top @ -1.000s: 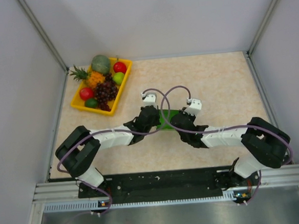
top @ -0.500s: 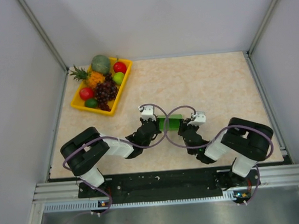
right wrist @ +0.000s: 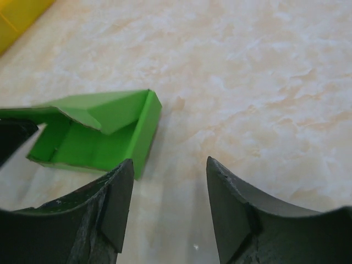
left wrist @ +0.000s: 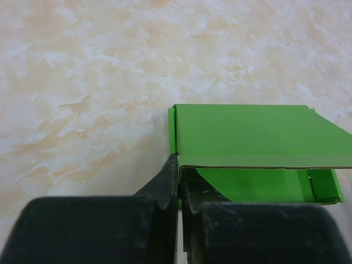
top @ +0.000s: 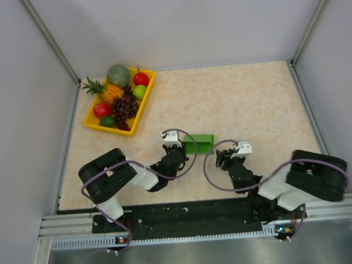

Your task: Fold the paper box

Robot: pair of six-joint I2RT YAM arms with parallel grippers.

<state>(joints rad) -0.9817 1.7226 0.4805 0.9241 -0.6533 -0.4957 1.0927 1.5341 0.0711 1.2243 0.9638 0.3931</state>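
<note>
Now your right pincer (right wrist: 170, 165) has let go of the paper box (right wrist: 104, 129) and drawn back to its 4 o'clock, with jaws apart and empty. Your left pincer (left wrist: 179, 173) stays closed on the box's 9 o'clock wall, near the middle of the table (top: 252, 96), so it alone holds the half-folded box.

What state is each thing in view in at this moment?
paper box: partly folded, top flap raised.
left end effector: shut on the paper box's edge.
right end effector: open, empty, clear of the box.
fruit tray: filled with fruit, untouched.
</note>
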